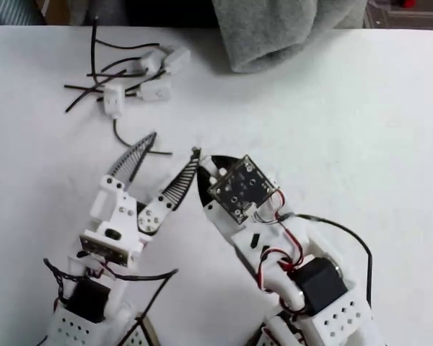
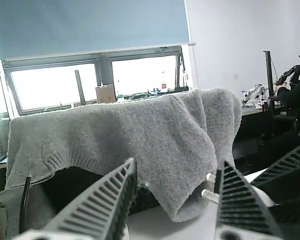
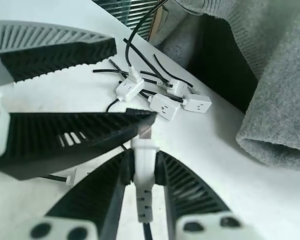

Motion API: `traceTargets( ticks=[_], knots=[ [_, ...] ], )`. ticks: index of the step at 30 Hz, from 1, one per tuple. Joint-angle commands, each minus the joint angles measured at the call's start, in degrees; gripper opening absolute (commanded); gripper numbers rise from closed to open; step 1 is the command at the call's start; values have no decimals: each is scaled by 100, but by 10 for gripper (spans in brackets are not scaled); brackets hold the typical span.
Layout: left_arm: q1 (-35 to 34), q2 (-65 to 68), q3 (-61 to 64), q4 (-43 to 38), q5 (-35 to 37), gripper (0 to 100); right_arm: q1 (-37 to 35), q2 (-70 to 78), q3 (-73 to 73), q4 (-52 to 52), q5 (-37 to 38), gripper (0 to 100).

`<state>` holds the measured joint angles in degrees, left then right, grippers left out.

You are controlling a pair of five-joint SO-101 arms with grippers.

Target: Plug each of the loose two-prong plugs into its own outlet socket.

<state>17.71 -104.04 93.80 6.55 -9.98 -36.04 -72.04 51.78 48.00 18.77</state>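
Outlet sockets (image 1: pixel 148 76) lie on the bench (image 1: pixel 361 130) ahead of the left pincer (image 1: pixel 175 144). A sweater (image 1: pixel 274 32) drapes the far edge to their right. A plug (image 3: pixel 145 200) sits in the right pincer (image 3: pixel 144 155).

The table (image 1: pixel 361 108) is plain white, and on it lie white sockets (image 1: pixel 155 90) with black cords (image 1: pixel 94 50); the plug (image 3: pixel 143 170) is white too. The sweater (image 1: pixel 274 29) is grey, with a fine knit and a ribbed hem. The left gripper (image 1: pixel 175 143) has black fingers (image 1: pixel 133 158) marked with fine cross-ridges on a white body, and the right arm (image 1: pixel 325 288) is white and black with red wires (image 1: pixel 268 256).
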Motion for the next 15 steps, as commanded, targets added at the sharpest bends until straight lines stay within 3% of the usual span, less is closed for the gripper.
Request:
traceTargets(
  ticks=[1,15],
  knots=[
    [-84,48,0,9,-44,252,-57,-207,-484,13,-18,19],
    [-57,48,193,-18,-62,252,-31,-215,-809,321,-18,19]
  ],
)
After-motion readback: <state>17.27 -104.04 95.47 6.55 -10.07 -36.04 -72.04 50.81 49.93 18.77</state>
